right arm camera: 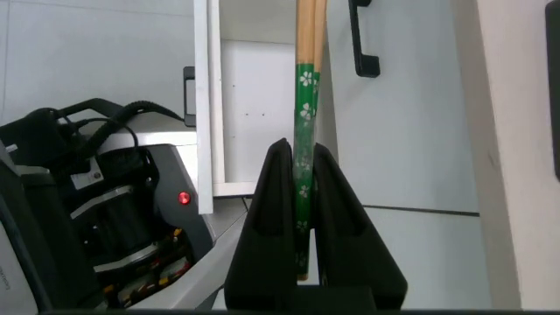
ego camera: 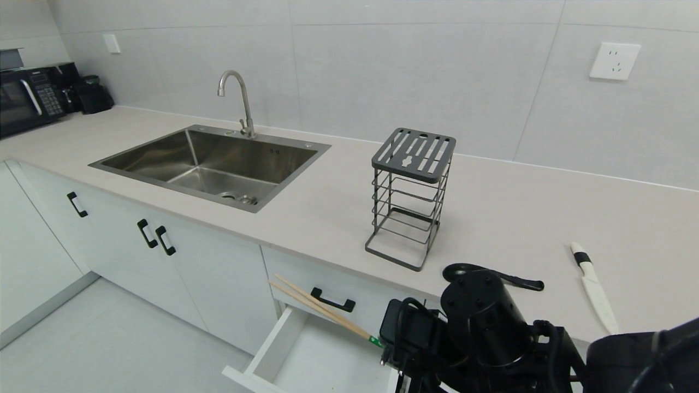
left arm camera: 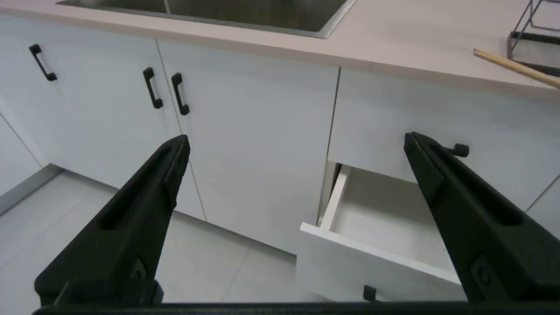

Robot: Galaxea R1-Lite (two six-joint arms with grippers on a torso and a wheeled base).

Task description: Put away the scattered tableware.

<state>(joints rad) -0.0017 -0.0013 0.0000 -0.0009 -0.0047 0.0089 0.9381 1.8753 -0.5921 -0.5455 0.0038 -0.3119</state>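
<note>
Right gripper [right arm camera: 303,157] jaws clamp the chopsticks [ego camera: 322,311] by their green ends, tips slanting over the open drawer [ego camera: 273,341] under the front edge of the table [ego camera: 338,185], left gripper [left arm camera: 296,140] jaws spread empty; risk: end-grip, seemingly shallow, lets sticks pivot and miss the drawer.

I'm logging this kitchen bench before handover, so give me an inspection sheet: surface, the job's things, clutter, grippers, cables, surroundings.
surface: pale countertop with an inset sink.
job's things: chopsticks held above the open drawer; knife and black utensil lying on the counter; wire rack upright.
clutter: nothing seen.
grippers: right gripper shut on the chopsticks; left gripper open, holding nothing.
cables: black wiring beside the right arm, apart from the chopsticks.
surroundings: tiled wall, faucet, socket, microwave.
</note>
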